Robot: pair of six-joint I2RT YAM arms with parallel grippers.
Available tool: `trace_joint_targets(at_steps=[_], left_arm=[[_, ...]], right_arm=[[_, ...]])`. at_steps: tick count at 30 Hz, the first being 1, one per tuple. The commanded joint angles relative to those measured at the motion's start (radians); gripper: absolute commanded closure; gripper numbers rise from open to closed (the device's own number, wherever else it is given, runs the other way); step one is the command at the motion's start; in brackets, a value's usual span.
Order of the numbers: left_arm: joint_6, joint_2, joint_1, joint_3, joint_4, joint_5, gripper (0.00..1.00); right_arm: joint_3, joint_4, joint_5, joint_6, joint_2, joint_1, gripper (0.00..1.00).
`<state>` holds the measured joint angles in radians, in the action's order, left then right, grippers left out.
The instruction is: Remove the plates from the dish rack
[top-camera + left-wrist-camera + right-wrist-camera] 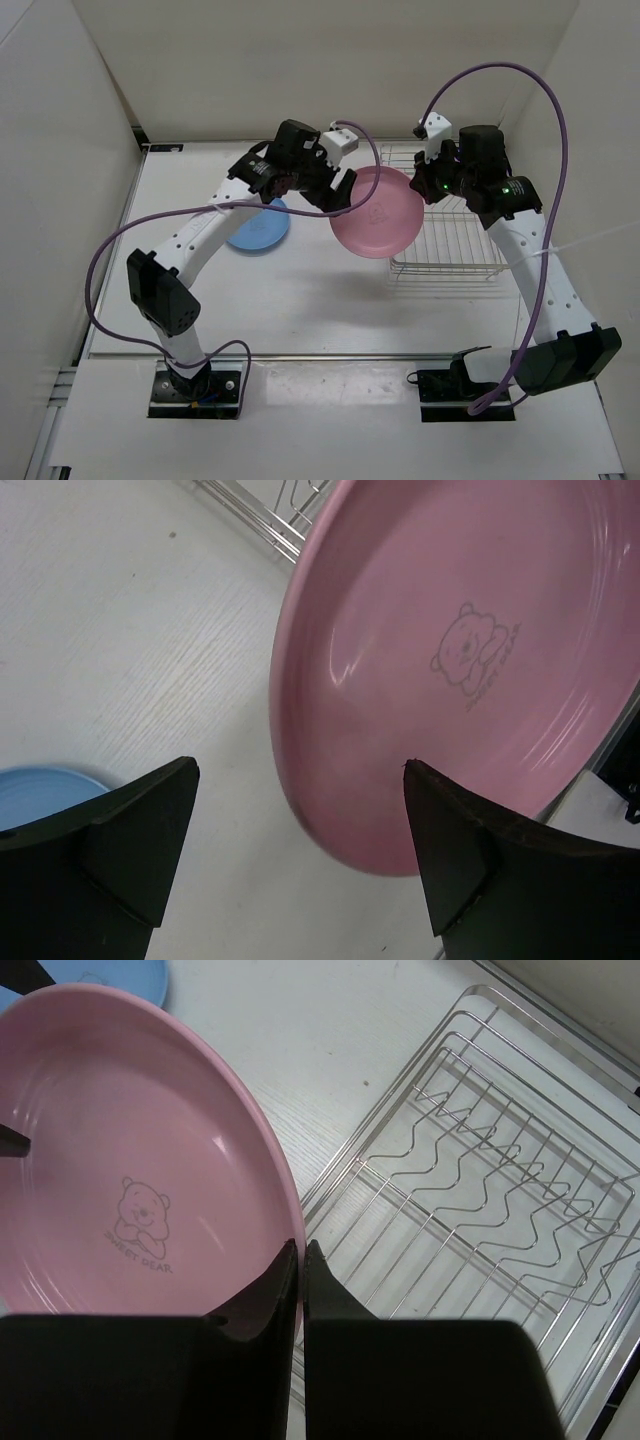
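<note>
Pink glossy plastic, round and shallow, with a raised rim and a faint printed bear: the pink plate (373,212) hangs tilted in the air just off the 9 o'clock edge of the dish rack (455,240). The right jaws are pinched tight on its rim at 3 o'clock. The left jaws stand wide at its 9 o'clock rim, gripping nothing. This looks like a hand-over; next, the left jaws must close before the right lets go. The light blue plate (258,228) lies flat on the white tabletop (300,300), further toward 9 o'clock. The rack is thin silvery wire with wavy dividers.
</note>
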<state>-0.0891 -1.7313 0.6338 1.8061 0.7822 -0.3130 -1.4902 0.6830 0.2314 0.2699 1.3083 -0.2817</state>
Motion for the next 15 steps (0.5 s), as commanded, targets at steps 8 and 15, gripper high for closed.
trace_joint_targets(at_steps=[8, 15], left_arm=[[0.028, -0.007, 0.023, 0.062, -0.008, 0.074, 0.46], [0.048, -0.028, 0.023, 0.084, -0.017, 0.114, 0.77]], right_arm=[[-0.036, -0.03, 0.022, -0.011, -0.037, 0.004, 1.0], [-0.027, -0.02, 0.051, -0.011, -0.046, 0.004, 1.0]])
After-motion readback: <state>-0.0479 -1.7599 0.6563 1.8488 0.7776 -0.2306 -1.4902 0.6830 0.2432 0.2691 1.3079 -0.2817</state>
